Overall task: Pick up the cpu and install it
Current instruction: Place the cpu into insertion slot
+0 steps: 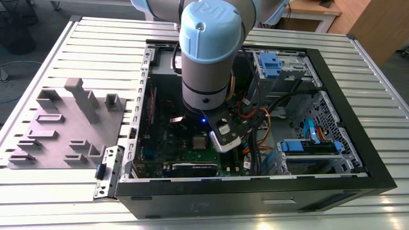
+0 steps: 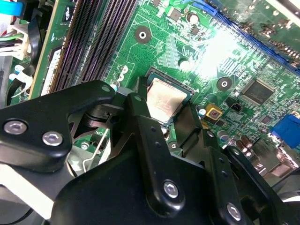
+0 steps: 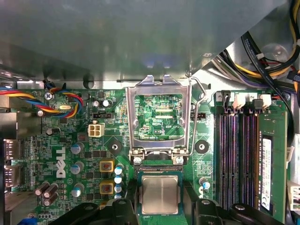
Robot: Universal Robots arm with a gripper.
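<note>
Reaching with the arm (image 1: pixel 204 48) straight down into the open computer case (image 1: pixel 255 199), low over the green motherboard (image 3: pixel 61 136). Pinching with the gripper (image 3: pixel 160 185), narrowed to the width of the cpu (image 3: pixel 160 197): pressing one black finger (image 3: pixel 133 190) against one edge and the other against the opposite edge, touching on both sides in both wrist views. Holding the cpu flat, silvery top up, right at the socket, just beside the hinge of the metal frame (image 3: pixel 158 115); not possible to tell whether seated or just above. Showing that frame swung open, away from the cpu, with its wire lever (image 3: pixel 200 117) lifted alongside.

Housing, inside the case, the motherboard, bundles of cables (image 1: pixel 250 148) and blue drive brackets (image 1: pixel 310 146). Carrying a memory stick (image 3: pixel 266 164) in the slot farthest from the socket, next to dark memory slots (image 3: pixel 234 154). Sharing the slatted metal table (image 1: pixel 96 43) with a grey moulded tray (image 1: pixel 64 129), just beside the case on the exterior view's left.
</note>
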